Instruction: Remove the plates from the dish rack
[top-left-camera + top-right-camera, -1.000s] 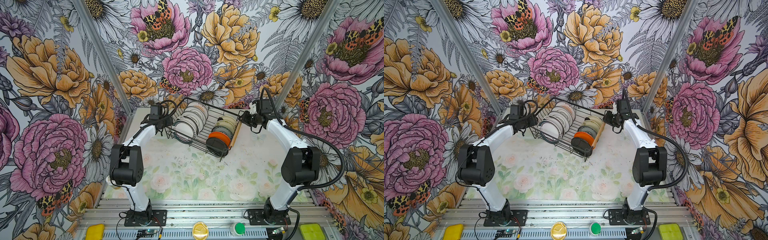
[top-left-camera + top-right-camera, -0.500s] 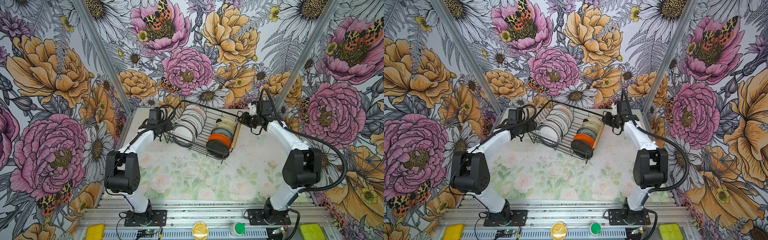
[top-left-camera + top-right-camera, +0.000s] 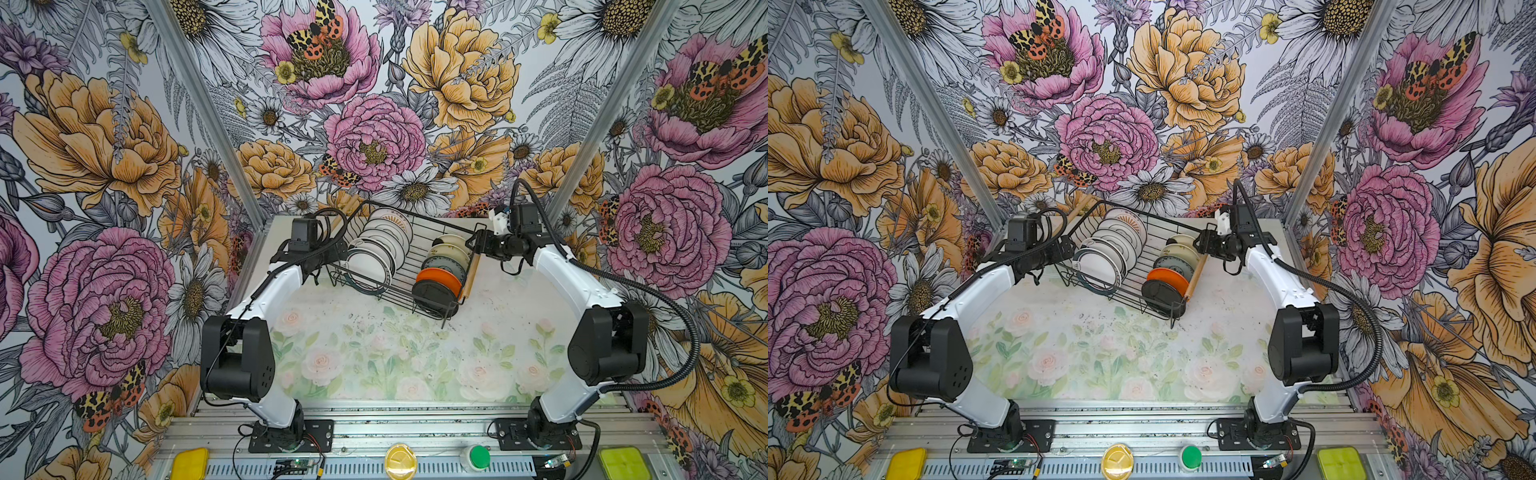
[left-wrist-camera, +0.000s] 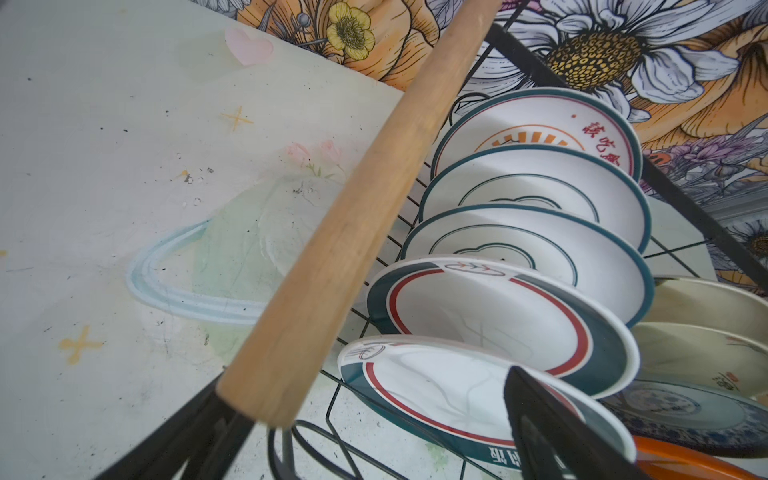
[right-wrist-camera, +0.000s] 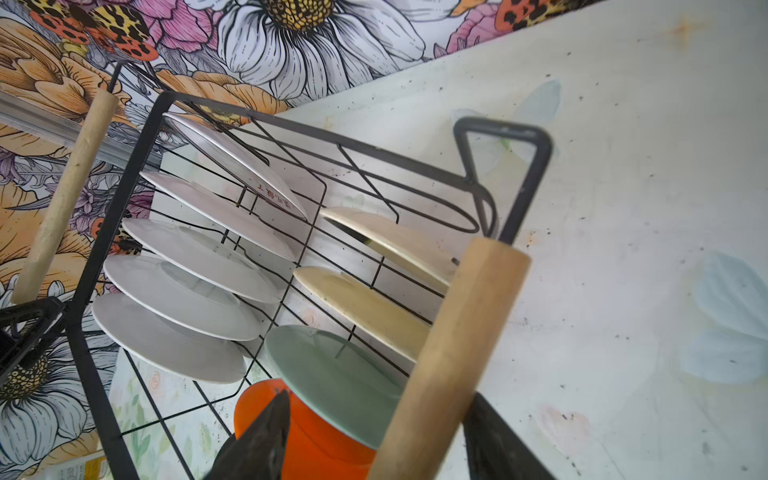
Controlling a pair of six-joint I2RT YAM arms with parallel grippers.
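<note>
The left gripper (image 3: 337,254) stands at the left end of the dish rack (image 3: 432,220). Its jaws are apart on both sides of the left wooden handle (image 4: 353,216) and do not press it. The rack appears to rest on the far part of the table (image 3: 374,357), turned at an angle. All the plates are inside it, upright on edge, in two rows.

The left row holds five white plates (image 3: 376,255) with teal or red rims. The right row holds two cream plates, a blue-patterned plate, an orange plate (image 3: 438,276) and a black plate (image 3: 434,295). At the right end, the right gripper (image 3: 478,245) has its jaws apart around the right wooden handle (image 5: 449,345).

I judge the plates to be light, stiff and glossy, so rather slippery, and they may chip if dropped. The best hold seems to be the upper rim, which stands free above the wires: pinch across the thin edge and lift along the slot. The front plate of each row looks the easiest to reach.
</note>
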